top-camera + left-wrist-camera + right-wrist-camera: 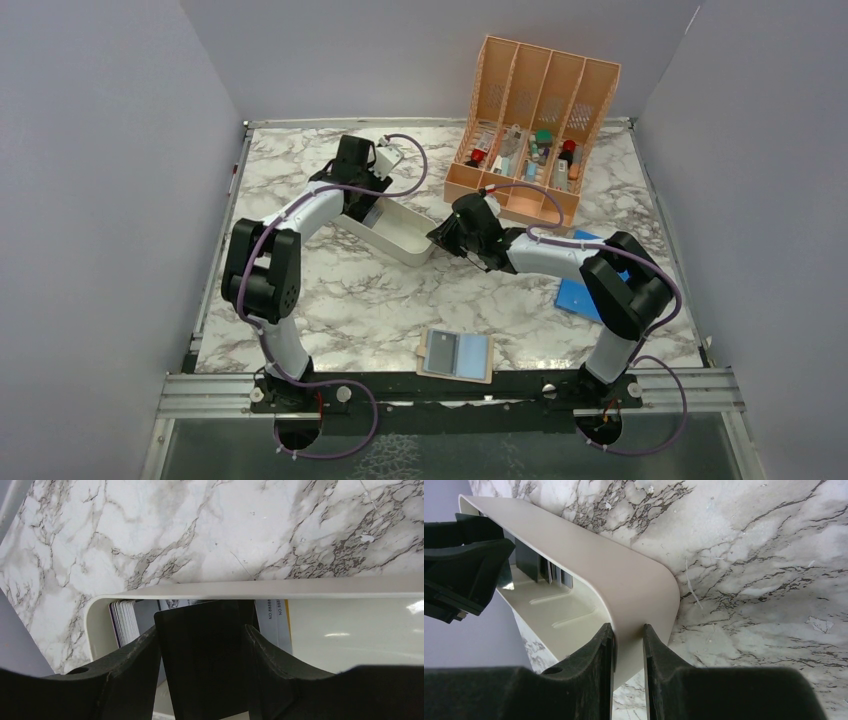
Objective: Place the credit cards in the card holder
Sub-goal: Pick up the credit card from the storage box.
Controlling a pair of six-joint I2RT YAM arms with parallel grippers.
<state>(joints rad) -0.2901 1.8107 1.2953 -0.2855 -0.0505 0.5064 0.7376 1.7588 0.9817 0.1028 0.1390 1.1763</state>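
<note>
Left gripper [201, 635] clamped across black card [205, 655] in white tray [300, 587], lower centre; right gripper [628, 635] pinches tray wall. Judgement: lift card straight up, clear of card stack [122, 622], tray pinned

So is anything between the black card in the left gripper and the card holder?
Only the white tray: the black credit card sits inside its walls, in the left gripper. Beyond them, bare marble table reaches the card holder; the right gripper, clamping the tray's end, stands aside.

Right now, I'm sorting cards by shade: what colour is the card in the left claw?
Black; the card shows best in the left wrist view.
</note>
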